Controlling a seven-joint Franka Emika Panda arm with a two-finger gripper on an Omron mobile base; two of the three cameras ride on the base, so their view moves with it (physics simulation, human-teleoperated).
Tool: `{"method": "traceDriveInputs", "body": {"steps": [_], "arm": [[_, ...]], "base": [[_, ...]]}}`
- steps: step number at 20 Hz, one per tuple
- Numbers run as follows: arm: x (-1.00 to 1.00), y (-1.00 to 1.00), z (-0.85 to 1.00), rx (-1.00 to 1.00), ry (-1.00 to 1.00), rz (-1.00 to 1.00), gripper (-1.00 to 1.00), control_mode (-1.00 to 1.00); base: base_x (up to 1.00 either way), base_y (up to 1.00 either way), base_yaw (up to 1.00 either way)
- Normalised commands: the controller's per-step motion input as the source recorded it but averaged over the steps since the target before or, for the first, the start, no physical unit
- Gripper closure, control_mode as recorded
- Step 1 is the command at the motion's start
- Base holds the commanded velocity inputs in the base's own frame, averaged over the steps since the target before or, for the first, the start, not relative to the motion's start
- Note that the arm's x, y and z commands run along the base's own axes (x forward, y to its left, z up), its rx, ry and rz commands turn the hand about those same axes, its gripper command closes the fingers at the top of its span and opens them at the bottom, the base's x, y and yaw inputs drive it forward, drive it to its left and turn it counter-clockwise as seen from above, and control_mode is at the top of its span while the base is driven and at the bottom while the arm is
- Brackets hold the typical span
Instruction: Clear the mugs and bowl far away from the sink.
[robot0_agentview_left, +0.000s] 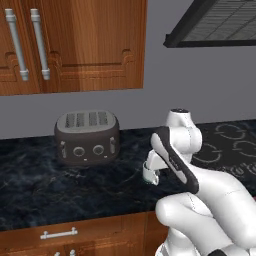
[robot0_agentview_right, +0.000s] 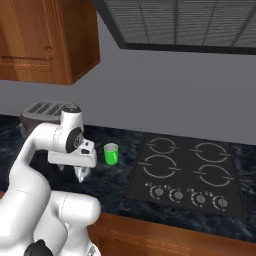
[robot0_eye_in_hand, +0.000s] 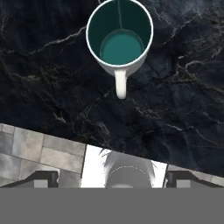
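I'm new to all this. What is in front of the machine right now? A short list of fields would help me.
surface: dark marbled stone counter
mug under hand: white mug with teal inside, upright on the counter, handle towards the camera
second mug: small bright green cup, upright, left of the black four-ring cooktop
appliance: dark grey four-slot toaster by the wall
gripper: open, holding nothing

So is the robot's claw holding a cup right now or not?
Gripper: open, holding nothing. The white mug with the teal inside stands free on the dark counter, beyond the fingertips.
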Motion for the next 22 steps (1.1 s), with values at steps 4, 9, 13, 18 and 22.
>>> {"method": "traceDriveInputs", "body": {"steps": [4, 9, 13, 18, 22], "arm": [[-0.68, -0.24, 1.00, 0.00, -0.06, 0.00, -1.00, -1.00], [-0.68, -0.13, 1.00, 0.00, -0.11, 0.00, -1.00, -1.00], [-0.69, 0.00, 0.89, 0.00, -0.09, 0.00, -1.00, -1.00], [-0.47, 0.01, 0.50, -0.01, -0.13, 0.00, -1.00, -1.00], [-0.26, 0.03, 0.15, -0.01, -0.12, 0.00, -1.00, -1.00]], "base": [[0.00, 0.00, 0.00], [0.00, 0.00, 0.00], [0.00, 0.00, 0.00], [0.00, 0.00, 0.00], [0.00, 0.00, 0.00]]}}
